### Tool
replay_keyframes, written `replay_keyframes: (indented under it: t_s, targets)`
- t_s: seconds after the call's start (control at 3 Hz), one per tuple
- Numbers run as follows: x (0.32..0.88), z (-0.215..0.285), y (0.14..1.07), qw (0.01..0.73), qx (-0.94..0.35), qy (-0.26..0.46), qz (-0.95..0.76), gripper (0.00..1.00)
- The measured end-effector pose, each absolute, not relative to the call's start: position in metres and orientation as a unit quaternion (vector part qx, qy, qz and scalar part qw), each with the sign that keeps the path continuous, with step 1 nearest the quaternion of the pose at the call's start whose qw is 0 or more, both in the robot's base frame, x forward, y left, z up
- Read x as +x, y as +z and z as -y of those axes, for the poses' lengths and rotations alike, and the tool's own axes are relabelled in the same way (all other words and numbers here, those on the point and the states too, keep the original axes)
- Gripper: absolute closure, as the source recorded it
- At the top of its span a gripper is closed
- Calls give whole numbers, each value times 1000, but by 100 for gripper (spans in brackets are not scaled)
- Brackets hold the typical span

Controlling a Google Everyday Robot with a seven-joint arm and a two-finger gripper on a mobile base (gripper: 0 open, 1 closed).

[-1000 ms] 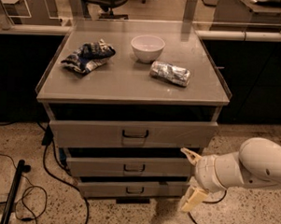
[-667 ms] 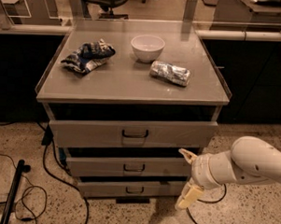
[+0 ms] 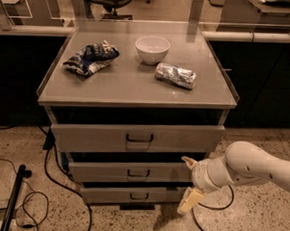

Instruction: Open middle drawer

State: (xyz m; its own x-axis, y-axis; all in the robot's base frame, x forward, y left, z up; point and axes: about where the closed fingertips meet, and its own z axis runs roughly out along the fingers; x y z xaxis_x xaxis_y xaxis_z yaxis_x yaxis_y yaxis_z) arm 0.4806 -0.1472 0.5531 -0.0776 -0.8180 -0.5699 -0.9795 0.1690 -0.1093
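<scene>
Camera view: gripper (image 3: 186, 184) beside middle drawer (image 3: 101, 171).

"Where's the gripper (image 3: 189, 182)?"
"Down low, at the right end of the middle drawer (image 3: 99, 172), jaws spread wide, the upper one by the front panel's corner."
"And on the worktop (image 3: 136, 90)?"
"A white bowl (image 3: 152, 49), a blue snack bag (image 3: 92, 58) to its left, a foil packet (image 3: 175, 75) to its right."

My white arm (image 3: 258, 166) ends in a cream-tipped gripper (image 3: 189, 182), at three o'clock from the grey middle drawer (image 3: 99, 173) and its dark handle (image 3: 138, 173), below a grey top (image 3: 136, 90) bearing a white bowl (image 3: 152, 49), a blue-and-white bag (image 3: 91, 58) and a silvery packet (image 3: 175, 75).
</scene>
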Motion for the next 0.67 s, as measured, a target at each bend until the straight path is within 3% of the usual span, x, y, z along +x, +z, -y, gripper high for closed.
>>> replay_keyframes:
  t_s: [0.67]
  targets:
    - [491, 144, 513, 263, -629, 187, -708, 0]
